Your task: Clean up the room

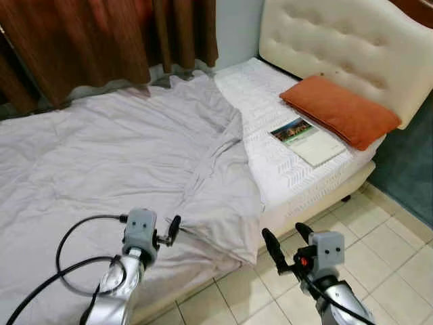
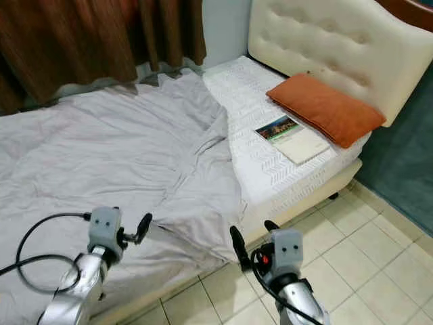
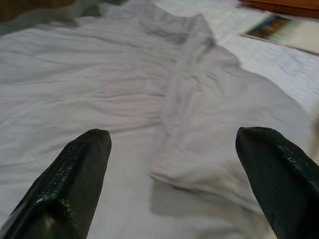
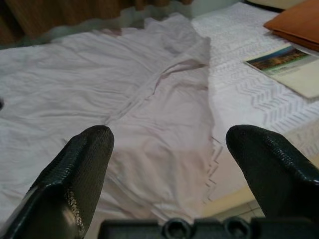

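Jaws of both grippers (image 1: pixel 173 230) (image 1: pixel 287 241) gape, only the left over sheet (image 1: pixel 122 156).

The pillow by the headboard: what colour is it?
Orange; the pillow shows best in the left eye view.

Home bedroom: bed (image 1: pixel 298 169) showing tufted headboard (image 1: pixel 338 40), rumpled sheet (image 1: pixel 122 156), orange pillow (image 1: pixel 338 108), curtains (image 1: pixel 88 40) hanging behind.

So the bed (image 1: pixel 308 186) has a white patterned mattress and a cream tufted headboard (image 1: pixel 345 44). A rumpled pale grey sheet (image 1: pixel 115 162) covers most of it, its edge folded back and hanging over the side toward the tiled floor (image 1: pixel 379 250). On the bare mattress part sits an orange pillow (image 1: pixel 340 110), with a book (image 1: pixel 308 141) just beside it.
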Robot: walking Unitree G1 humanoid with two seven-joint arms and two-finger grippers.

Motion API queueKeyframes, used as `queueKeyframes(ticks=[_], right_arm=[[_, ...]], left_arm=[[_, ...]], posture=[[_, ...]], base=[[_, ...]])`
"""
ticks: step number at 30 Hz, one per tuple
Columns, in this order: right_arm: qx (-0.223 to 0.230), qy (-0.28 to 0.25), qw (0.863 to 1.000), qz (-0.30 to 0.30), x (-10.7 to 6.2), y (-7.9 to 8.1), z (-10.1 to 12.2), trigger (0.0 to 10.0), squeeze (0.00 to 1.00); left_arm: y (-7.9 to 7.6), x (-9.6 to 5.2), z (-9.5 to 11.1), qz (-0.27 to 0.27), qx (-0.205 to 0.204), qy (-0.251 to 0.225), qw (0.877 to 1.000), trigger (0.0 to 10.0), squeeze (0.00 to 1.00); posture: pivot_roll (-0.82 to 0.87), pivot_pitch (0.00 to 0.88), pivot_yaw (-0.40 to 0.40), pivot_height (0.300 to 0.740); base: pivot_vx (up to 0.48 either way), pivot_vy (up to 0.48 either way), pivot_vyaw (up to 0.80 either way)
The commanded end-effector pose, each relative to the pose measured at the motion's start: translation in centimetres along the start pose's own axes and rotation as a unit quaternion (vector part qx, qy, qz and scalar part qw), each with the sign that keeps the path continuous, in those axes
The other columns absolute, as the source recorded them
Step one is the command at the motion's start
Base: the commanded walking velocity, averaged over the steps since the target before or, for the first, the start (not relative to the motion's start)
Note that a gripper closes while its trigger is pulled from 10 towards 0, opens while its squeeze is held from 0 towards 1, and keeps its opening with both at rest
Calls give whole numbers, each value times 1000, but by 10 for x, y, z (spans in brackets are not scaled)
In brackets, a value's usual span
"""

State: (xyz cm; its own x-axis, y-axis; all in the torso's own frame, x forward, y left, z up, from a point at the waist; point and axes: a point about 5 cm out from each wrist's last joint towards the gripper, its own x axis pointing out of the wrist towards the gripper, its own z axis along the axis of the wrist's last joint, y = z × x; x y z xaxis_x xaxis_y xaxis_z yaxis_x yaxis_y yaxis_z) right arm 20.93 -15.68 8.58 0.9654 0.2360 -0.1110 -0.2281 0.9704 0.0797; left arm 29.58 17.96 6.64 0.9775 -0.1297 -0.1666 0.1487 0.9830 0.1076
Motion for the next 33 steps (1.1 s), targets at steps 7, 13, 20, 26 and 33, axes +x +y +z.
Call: queueKeyframes(ticks=[7,13,20,26,33], right_arm=[[-2,3,1000,9,-15,22,12,10000,0],[25,45,999,-3,-50,43,5,10000,0],[26,63,998,-11,-78,50,18,10000,0],[23,95,995,-22,-108,50,26,10000,0],[20,136,990,-27,-138,52,38,10000,0]], left_arm=[[7,42,14,16,9,17,1000,10000,0],[-2,57,19,25,-15,37,999,10000,0],[25,64,38,97,31,24,994,10000,0],[45,62,43,153,55,27,986,10000,0],[47,57,23,170,-83,80,979,10000,0]], posture=[[-237,381,9,740],[-301,462,9,740],[-384,509,-14,740],[-437,515,-41,740],[-507,581,-100,740]], base=[[0,0,0],[0,0,0],[0,0,0],[0,0,0],[0,0,0]])
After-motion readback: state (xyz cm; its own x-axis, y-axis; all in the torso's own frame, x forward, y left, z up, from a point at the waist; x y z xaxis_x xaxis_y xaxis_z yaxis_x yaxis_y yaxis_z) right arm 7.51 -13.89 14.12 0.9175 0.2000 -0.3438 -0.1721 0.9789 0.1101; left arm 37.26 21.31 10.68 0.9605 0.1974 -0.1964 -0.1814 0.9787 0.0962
